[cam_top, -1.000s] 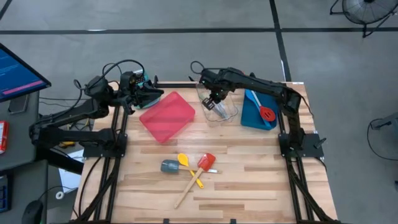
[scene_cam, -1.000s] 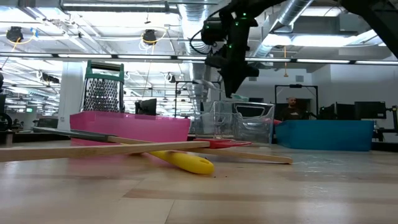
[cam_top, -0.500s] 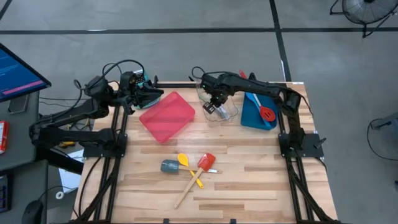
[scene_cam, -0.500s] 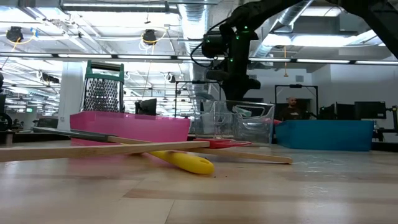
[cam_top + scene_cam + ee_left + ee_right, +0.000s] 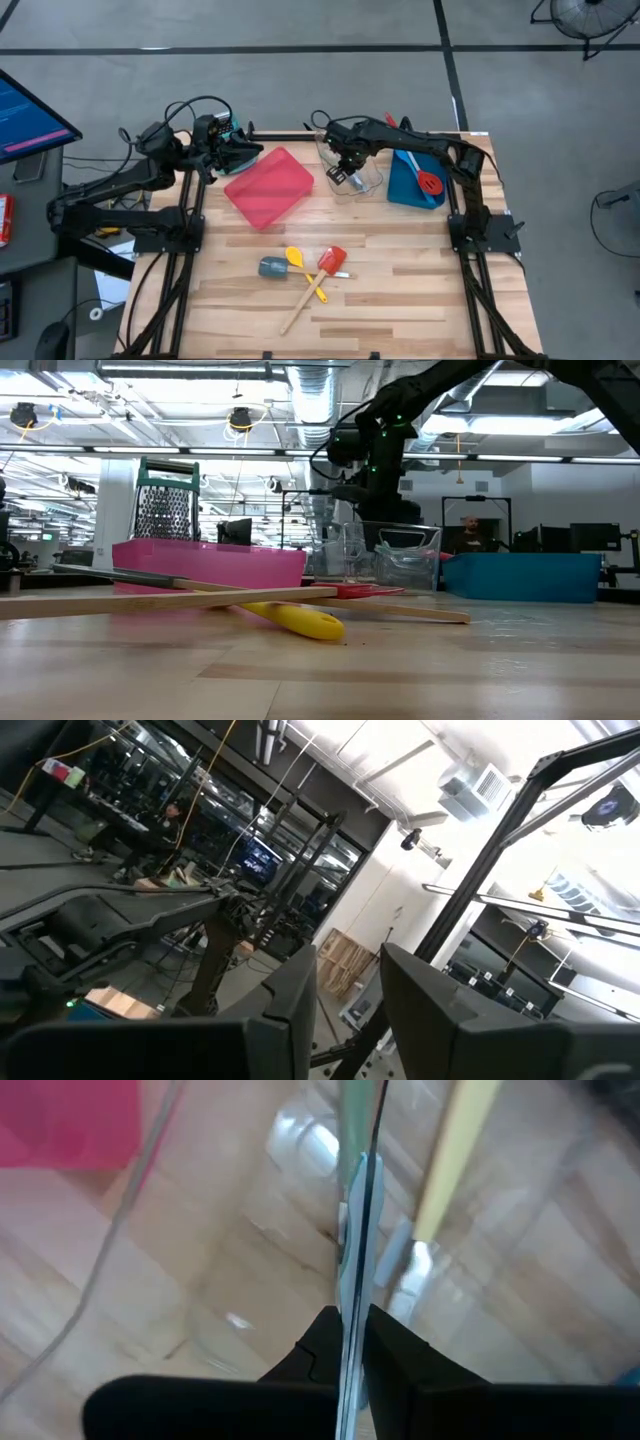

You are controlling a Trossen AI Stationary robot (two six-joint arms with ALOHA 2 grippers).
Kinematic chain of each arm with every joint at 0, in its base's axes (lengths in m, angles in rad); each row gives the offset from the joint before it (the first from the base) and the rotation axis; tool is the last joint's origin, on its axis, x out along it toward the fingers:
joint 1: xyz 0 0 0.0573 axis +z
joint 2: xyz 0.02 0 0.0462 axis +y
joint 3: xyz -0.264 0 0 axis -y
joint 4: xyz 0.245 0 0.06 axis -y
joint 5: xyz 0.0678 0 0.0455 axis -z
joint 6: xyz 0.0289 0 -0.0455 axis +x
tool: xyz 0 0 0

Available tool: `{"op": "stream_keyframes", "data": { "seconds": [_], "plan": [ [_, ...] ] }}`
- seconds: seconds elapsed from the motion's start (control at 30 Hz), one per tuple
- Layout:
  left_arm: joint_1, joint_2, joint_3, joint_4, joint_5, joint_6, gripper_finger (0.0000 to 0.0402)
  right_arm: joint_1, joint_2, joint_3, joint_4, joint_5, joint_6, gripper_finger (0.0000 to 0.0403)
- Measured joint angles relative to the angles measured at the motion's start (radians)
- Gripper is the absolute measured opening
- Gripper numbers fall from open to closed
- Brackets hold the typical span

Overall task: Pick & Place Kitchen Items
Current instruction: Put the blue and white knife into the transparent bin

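We see our right gripper (image 5: 345,1345) clamped on a slim knife (image 5: 356,1230), pale green handle, thin grey blade edge-on.

No readable text, label, brand, number or sign found in any view; monitor (image 5: 30,120) beside table showed only blurred, illegible lines.

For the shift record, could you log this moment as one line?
right gripper: shut on knife, inside clear tray | left gripper: waiting, table's far left corner | yellow spoon, red spatula: on table
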Motion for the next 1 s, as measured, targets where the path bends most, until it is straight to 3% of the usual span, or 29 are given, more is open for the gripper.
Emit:
{"op": "stream_keyframes", "data": {
  "seconds": [1.0],
  "plan": [
    [0.000, 0.000, 0.000, 0.000, 0.000, 0.000, 0.0097, -0.005, 0.000, -0.070, 0.098, -0.023, 0.010, 0.0030]
  ]
}}
